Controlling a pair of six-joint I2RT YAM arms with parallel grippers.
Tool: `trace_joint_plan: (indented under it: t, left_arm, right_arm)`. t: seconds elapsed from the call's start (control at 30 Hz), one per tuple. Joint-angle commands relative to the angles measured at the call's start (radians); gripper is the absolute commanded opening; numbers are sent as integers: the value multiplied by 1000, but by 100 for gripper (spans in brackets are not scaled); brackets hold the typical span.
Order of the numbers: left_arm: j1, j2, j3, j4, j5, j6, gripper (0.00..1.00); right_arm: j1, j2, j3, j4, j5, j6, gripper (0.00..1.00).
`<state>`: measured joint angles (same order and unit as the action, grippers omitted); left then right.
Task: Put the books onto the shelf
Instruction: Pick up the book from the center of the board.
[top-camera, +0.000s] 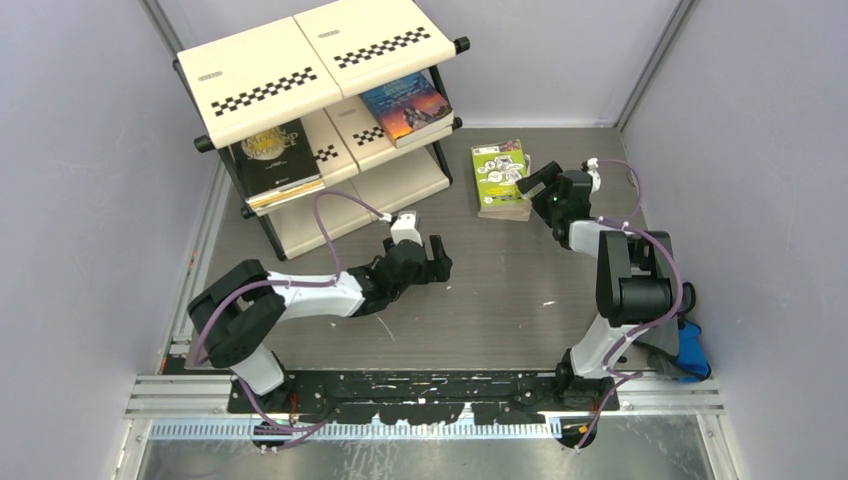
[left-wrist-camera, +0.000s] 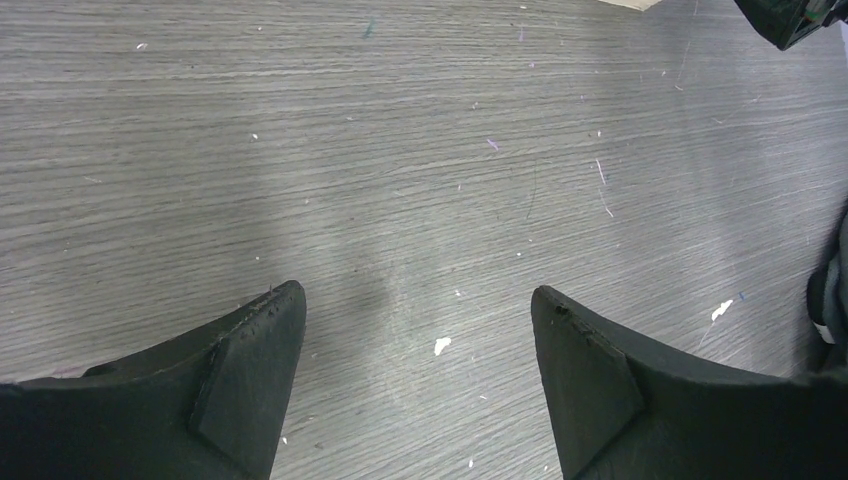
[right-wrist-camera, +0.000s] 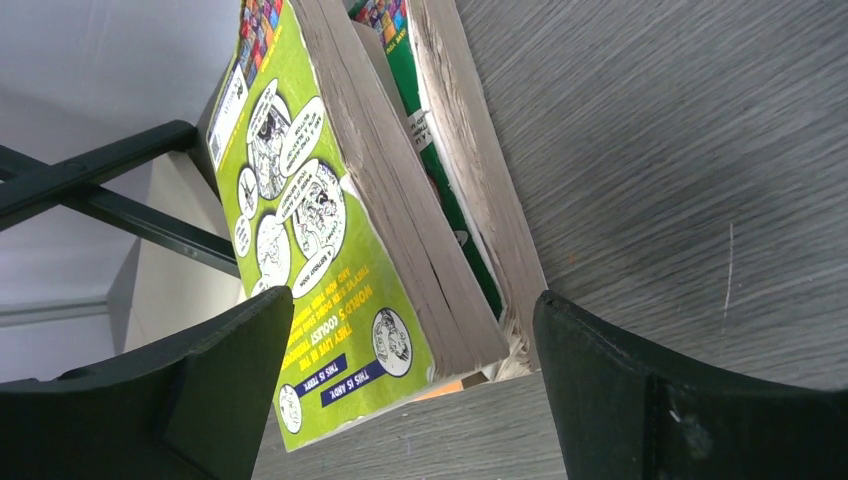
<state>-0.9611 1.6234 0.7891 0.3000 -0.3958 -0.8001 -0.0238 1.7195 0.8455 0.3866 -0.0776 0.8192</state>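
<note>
The tall cream plastic shelf with black-and-white checkered strips and a black tube frame (top-camera: 262, 78) stands at the back left of the grey wooden table (top-camera: 500, 290). On the left of its middle level lies a black book with gold letters (top-camera: 275, 155). The letters are too small to read. On the right of the same level lies a blue book with an orange glow on its cover (top-camera: 405, 105). The top panel hides part of both books.

In front of the shelf, the left gripper (top-camera: 438, 260) hangs low over bare table. Its fingers (left-wrist-camera: 250, 370) are spread wide and hold nothing. Only little white specks lie under them.

Further right, near the back wall, a small stack of books sits on the table. A bright lime green book with cartoon speech bubbles (top-camera: 498, 170) is on top. In the right wrist view the word "COOLEST" shows on it in yellow, upside down. The tiny blue labels are hard to read. A dark green book (right-wrist-camera: 440, 190) lies under it, mostly hidden, and a bit of orange peeks out at the bottom.

The right gripper (top-camera: 537, 180) is just beside the stack, fingers (right-wrist-camera: 230, 380) wide apart, gripping nothing.

A blue cloth thing (top-camera: 692, 350) sits at the far right, half hidden behind the right arm.
</note>
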Motion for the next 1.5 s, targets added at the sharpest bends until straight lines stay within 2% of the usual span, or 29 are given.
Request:
trace_joint_plan:
  t: [0.0,0.53,0.97,1.27,1.47]
  left_arm:
    - [5,10,24,59,3,4,82]
    - [9,21,19,68,3,-2,82]
    - [16,18,3,79,2,-5,81]
    - [20,35,14,83,-8,-4,81]
    - [44,104,100,115,-18,15,81]
  right_arm:
    - [-14,9,30,101,-51,29,95]
    - [-16,61,32,177,-129,82,94]
    - [-16,68,1,264,-179,133,78]
    - [-16,90,-1,260,-189,135,78]
    - [-16,117,32,212,-196,110,79]
